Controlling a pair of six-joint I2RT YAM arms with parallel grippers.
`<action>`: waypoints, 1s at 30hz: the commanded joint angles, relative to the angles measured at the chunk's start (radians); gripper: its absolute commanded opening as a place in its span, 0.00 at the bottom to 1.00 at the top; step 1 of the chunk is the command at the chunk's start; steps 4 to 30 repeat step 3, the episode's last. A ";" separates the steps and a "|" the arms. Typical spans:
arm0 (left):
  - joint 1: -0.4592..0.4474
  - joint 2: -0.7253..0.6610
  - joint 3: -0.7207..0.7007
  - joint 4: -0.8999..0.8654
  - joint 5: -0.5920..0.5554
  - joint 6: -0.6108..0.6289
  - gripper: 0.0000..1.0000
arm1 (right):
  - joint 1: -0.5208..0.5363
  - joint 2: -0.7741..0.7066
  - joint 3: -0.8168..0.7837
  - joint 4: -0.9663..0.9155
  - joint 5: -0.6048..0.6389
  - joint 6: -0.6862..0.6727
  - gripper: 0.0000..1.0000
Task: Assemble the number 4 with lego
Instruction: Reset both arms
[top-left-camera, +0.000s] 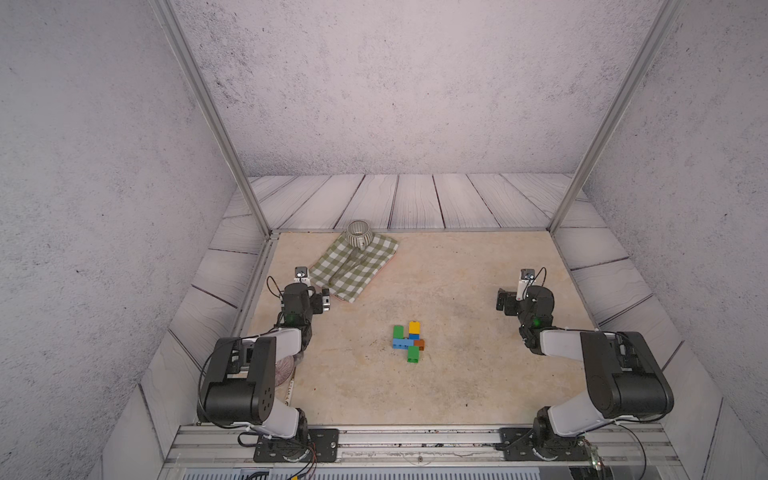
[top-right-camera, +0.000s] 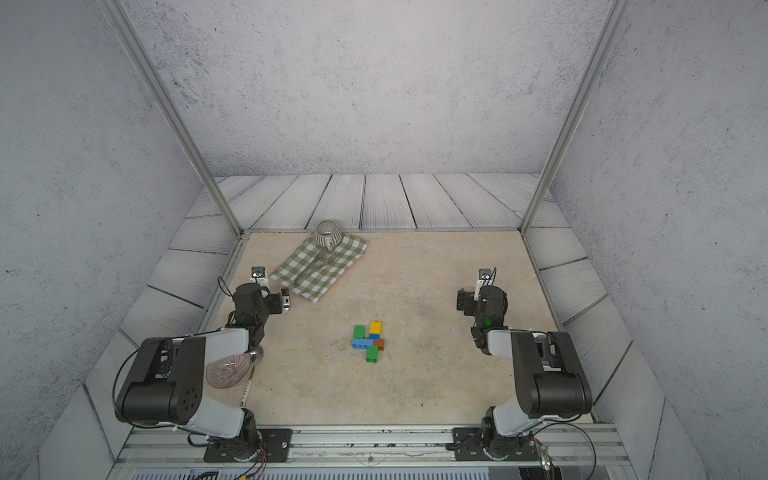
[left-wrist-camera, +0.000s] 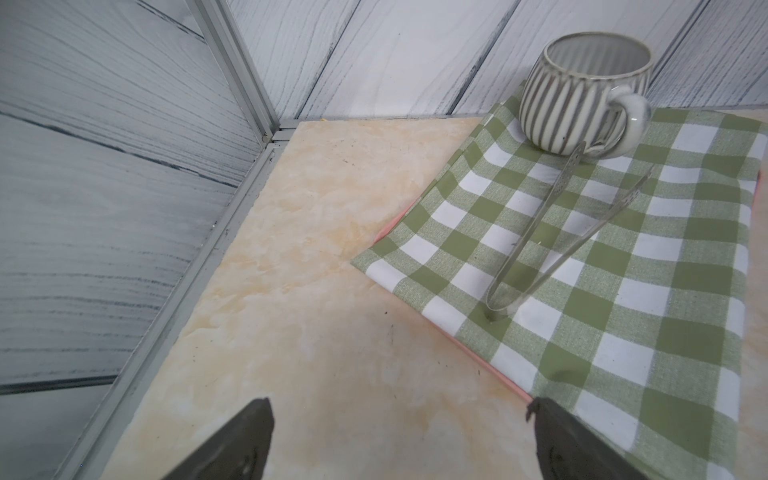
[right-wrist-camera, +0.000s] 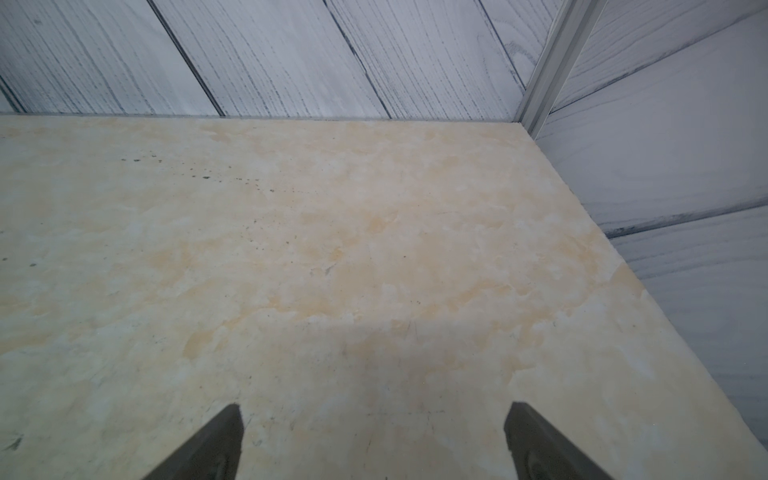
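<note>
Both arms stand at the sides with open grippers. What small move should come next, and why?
Probably none: just stay parked. The lego bricks already lie joined in the shape of a 4, no loose brick shows, and the left gripper and right gripper are open and empty.

Left gripper (left-wrist-camera: 399, 405) and right gripper (right-wrist-camera: 374, 407) both wide open, well apart at opposite sides

Bare tabletop (top-left-camera: 457, 374) around the number 4 (top-left-camera: 408, 341); cloth (top-left-camera: 353, 266) well apart.
</note>
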 joint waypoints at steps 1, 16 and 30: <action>0.009 -0.001 -0.009 0.019 0.006 0.005 1.00 | -0.001 0.004 -0.013 0.023 -0.013 0.005 0.99; 0.011 0.000 -0.009 0.018 0.006 0.005 1.00 | 0.000 0.004 -0.018 0.030 -0.014 0.004 0.99; 0.011 0.000 -0.009 0.018 0.006 0.005 1.00 | 0.000 0.004 -0.018 0.030 -0.014 0.004 0.99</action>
